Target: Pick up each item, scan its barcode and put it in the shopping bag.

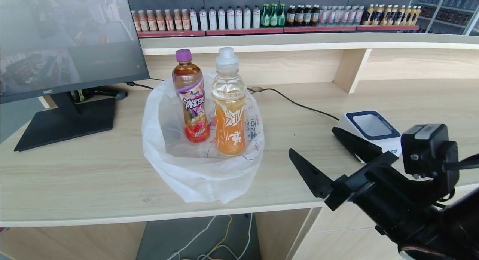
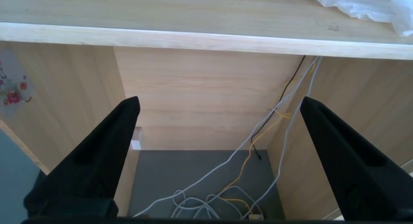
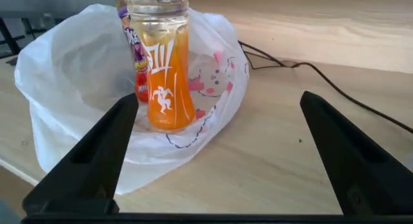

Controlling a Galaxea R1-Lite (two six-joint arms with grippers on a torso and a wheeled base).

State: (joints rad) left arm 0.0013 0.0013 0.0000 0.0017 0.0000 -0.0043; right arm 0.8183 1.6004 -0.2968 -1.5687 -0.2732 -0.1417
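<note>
The right gripper point(image 1: 310, 139) hangs forward at the robot's right, angled toward its left. Its two black fingers point(image 1: 310, 176) are spread wide and hold nothing. The left gripper point(image 2: 219, 101) is equally wide apart and empty.

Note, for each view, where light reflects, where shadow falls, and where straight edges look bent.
Head view: the monitor mirrors the room, and the far ledge bows slightly. Right wrist view: the bag is brightest, with soft shadow at its base. Left wrist view: under the counter lies shade; the left gripper looks black.
</note>
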